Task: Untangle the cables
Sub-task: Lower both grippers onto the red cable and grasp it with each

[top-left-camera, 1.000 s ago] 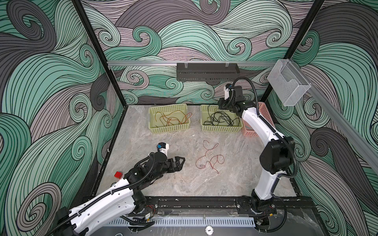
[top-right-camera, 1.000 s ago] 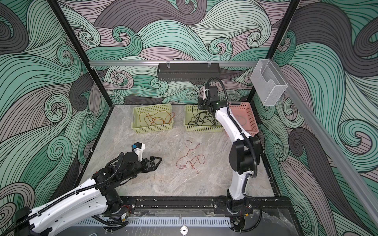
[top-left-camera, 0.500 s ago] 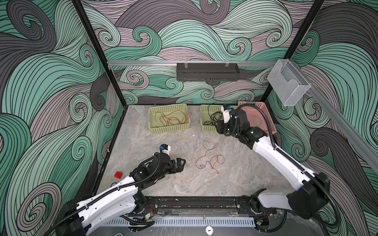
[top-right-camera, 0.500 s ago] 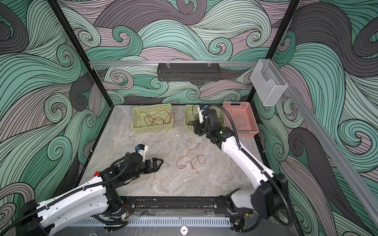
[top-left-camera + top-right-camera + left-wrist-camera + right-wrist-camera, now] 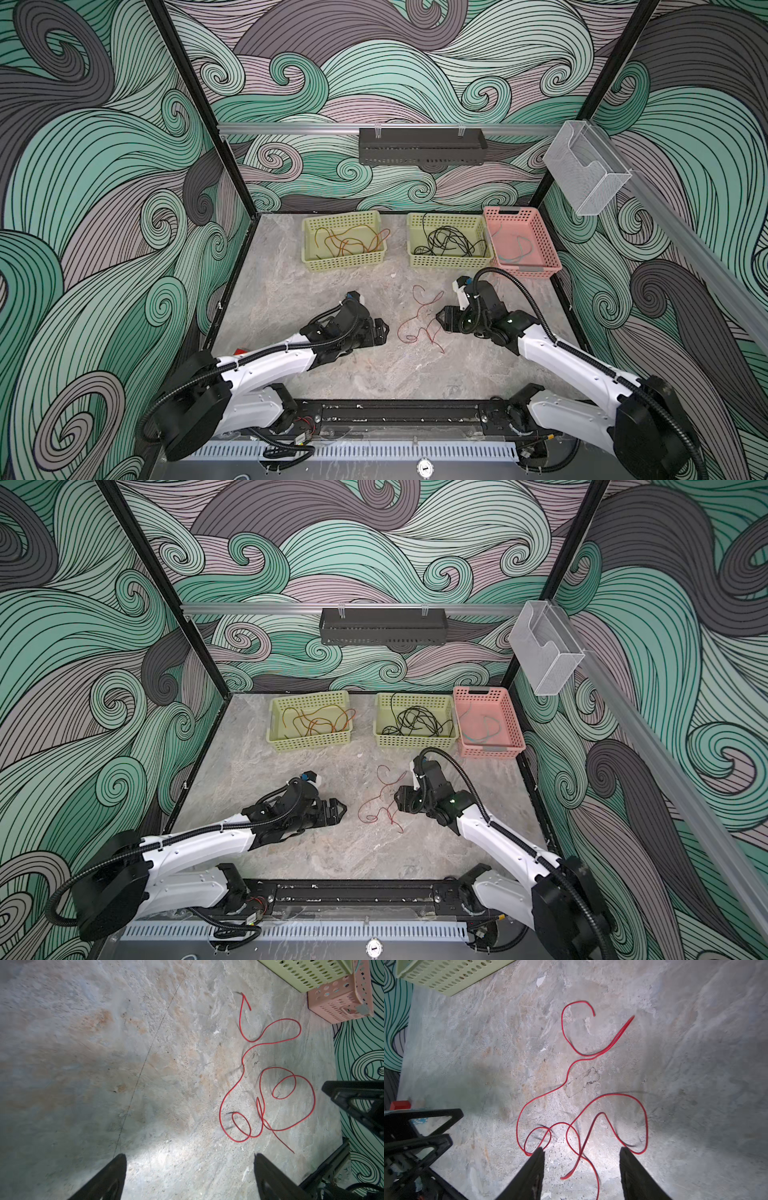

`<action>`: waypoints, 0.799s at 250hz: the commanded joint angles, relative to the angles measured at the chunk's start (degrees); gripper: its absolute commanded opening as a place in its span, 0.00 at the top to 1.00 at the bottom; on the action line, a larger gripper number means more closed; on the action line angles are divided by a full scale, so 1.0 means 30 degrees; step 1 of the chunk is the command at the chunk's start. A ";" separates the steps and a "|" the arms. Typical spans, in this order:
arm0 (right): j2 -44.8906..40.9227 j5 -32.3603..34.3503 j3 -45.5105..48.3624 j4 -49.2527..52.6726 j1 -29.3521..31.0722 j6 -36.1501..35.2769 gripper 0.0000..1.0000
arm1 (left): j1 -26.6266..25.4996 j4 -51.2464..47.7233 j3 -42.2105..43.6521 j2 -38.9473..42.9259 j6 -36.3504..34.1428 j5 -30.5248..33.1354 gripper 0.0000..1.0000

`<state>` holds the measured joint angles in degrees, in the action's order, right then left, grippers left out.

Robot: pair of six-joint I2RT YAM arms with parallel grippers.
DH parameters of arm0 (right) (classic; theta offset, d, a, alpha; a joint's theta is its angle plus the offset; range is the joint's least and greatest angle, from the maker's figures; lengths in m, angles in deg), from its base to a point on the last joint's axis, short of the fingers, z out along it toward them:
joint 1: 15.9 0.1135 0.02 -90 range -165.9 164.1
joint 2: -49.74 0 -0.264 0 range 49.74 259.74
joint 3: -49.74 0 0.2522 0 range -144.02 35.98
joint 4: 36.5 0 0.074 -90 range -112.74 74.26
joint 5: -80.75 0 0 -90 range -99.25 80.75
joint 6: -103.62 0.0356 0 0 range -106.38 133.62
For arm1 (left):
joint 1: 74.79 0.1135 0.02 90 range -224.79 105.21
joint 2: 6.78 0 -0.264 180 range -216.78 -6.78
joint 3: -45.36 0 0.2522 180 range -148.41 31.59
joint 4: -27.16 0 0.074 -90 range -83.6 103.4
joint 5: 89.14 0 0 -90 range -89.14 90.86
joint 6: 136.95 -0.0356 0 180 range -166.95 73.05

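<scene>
Step in hand: the last loose red cable [image 5: 568, 1073] lies on the table [image 5: 332, 374], mid-floor, between both arms. It's looped over itself several times; can't tell if it's one strand or two. The sorted cables are already in the back row: red-orange ones in the left green basket [image 5: 345, 262], black ones in the middle green basket [image 5: 449, 261], teal ones in the pink basket [image 5: 528, 270].

Next move, as I read it: pinch one strand near a free end, not a crossing, and have your other arm pin or lift another part so the loops pull apart. Thin and floppy, so close low on the table.

Left gripper [image 5: 189, 1157]: jaws wide, empty, hovering just beside the cable, not touching it.

Right gripper [image 5: 581, 1149]: jaws about halfway apart, holding nothing. They straddle the nearest loops, and one tip sits over a loop. You can't tell contact from here.
</scene>
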<state>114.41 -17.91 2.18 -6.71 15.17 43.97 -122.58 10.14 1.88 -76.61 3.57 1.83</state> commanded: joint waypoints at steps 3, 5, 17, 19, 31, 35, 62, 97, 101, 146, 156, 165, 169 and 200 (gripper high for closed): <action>0.0845 -0.1175 0.0411 -0.1842 0.0124 0.1254 0.42 | -0.0360 0.1294 -0.0994 -0.1463 0.0594 -0.0798 0.09; 0.0891 -0.1181 0.0431 -0.1890 0.0122 0.1266 0.42 | -0.0403 0.1294 -0.1052 -0.1587 0.0570 -0.0831 0.09; 0.1187 -0.1263 0.0500 -0.2194 0.0136 0.1307 0.44 | -0.0668 0.1309 -0.1404 -0.2258 0.0529 -0.0985 0.10; 0.1248 -0.1284 0.0511 -0.2249 0.0133 0.1331 0.44 | -0.0729 0.1283 -0.1484 -0.2364 0.0517 -0.0995 0.11; 0.1482 -0.1295 0.0545 -0.2385 0.0132 0.1387 0.46 | -0.1040 0.1250 -0.1908 -0.3011 0.0504 -0.0981 0.11; 0.1563 -0.1326 0.0552 -0.2456 0.0146 0.1390 0.47 | -0.1134 0.1284 -0.2021 -0.3240 0.0529 -0.1023 0.12; 0.1832 -0.1419 0.0792 -0.2838 0.0154 0.1455 0.56 | -0.1749 0.1514 -0.2897 -0.4765 0.0455 -0.1017 0.14; 0.1632 -0.1379 0.0896 -0.2911 0.0132 0.1426 0.75 | -0.2057 0.1412 -0.4046 -0.6591 0.0161 -0.1048 0.29; 0.1569 -0.1390 0.0896 -0.2889 0.0134 0.1419 0.77 | -0.2058 0.1386 -0.4163 -0.6758 0.0126 -0.1080 0.31; 0.0481 -0.1174 0.1027 -0.2351 0.0161 0.1121 0.93 | -0.2190 0.0756 -0.4940 -0.7362 -0.0096 -0.0590 0.64; 0.0184 -0.1099 0.1108 -0.2252 0.0176 0.1077 0.95 | -0.2205 0.0598 -0.5032 -0.7327 -0.0152 -0.0605 0.70; -0.0107 -0.1030 0.1145 -0.2138 0.0161 0.1021 0.96 | -0.2189 0.0426 -0.5137 -0.7262 -0.0210 -0.0584 0.76; -0.0226 -0.1002 0.1161 -0.2122 0.0161 0.0993 0.97 | -0.2211 0.0345 -0.5175 -0.7228 -0.0243 -0.0584 0.78; -0.1047 -0.0751 0.1124 -0.1662 0.0161 0.0747 0.99 | -0.2263 -0.0418 -0.5477 -0.6722 -0.0443 -0.0435 0.96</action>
<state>113.47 -21.45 4.95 -13.42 15.39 47.16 -128.94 12.50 -12.39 -98.31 3.57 -0.29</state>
